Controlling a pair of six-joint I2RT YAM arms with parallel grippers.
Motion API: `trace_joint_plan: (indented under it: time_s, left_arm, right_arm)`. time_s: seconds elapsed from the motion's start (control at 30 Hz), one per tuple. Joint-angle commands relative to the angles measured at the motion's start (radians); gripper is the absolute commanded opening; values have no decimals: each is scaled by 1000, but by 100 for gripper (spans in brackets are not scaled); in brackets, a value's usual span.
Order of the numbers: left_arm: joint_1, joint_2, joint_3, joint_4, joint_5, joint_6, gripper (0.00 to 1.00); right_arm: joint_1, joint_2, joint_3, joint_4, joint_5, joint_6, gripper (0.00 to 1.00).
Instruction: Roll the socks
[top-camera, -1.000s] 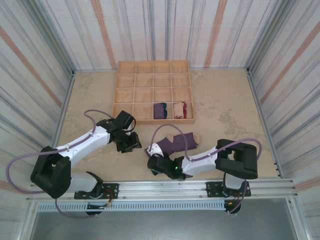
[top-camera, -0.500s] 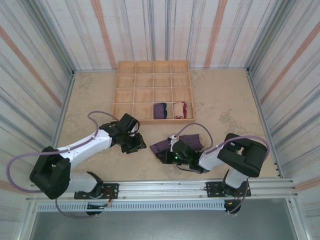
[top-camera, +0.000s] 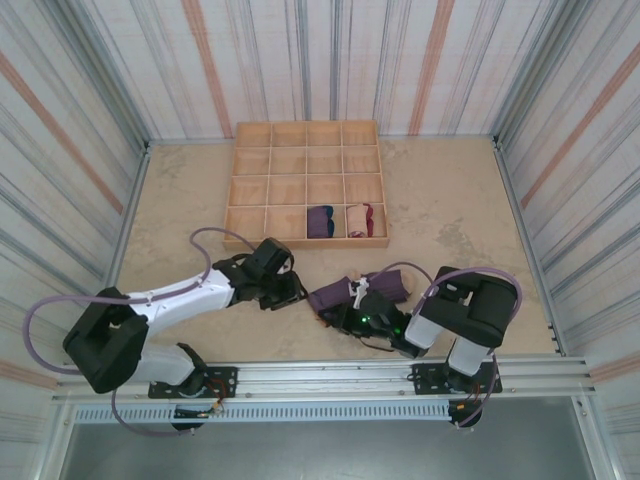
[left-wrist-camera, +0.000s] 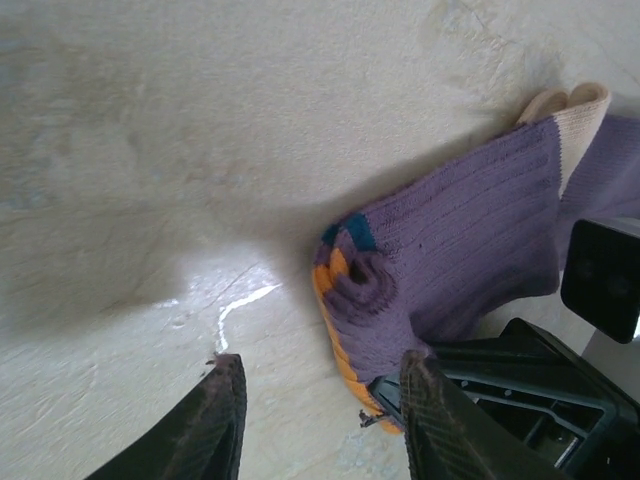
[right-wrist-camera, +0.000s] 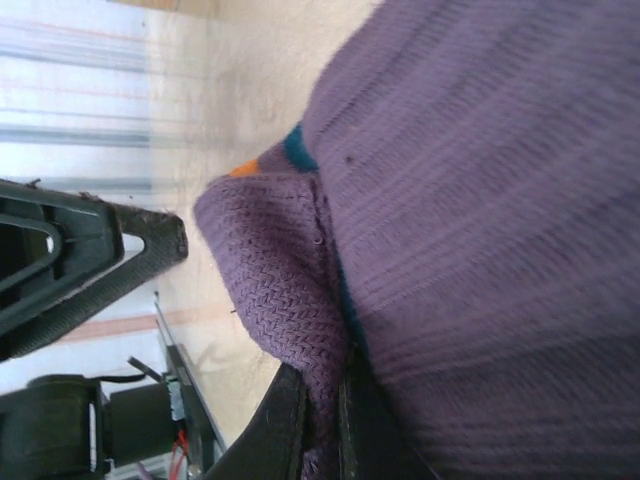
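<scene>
purple sock (top-camera: 366, 288) lies on the table (top-camera: 455, 205) just before the wooden tray (top-camera: 300, 241), cuff end curled. right gripper (right-wrist-camera: 320, 392) is pinched shut on that curl; left gripper (left-wrist-camera: 320, 370), jaws apart, sits beside it. best pin the curl and turn evenly toward the toe. left wrist view reveals orange and teal trim, the teal lost from above

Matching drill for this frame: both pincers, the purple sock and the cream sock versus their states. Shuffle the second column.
1. left pincer
2. right pincer
3. purple sock
4. cream sock

a. rolled, in a wooden tray compartment
b. shut on purple fabric
c. lying on the table
d. open, empty

Pairs: 1-d, 2-b, 3-c, 4-a
</scene>
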Motion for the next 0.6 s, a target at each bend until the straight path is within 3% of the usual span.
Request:
trace_joint_plan:
  time_s: [0.0,0.13,0.37,0.57]
  left_arm:
    - [-30,32,5,44,-40,-21,41]
    - [-59,55,16,54,-67,-11,38]
    - [-90,73,8,132,-80,15,38]
    - [-102,133,-3,205,-76,-2,37]
  right_arm:
    - [10,77,-70,-67,57,147,0]
    - [35,111,-119,-30,117,262,0]
    - [62,132,-117,-150,124,478,0]
    - [74,143,-136,-159,149,516,0]
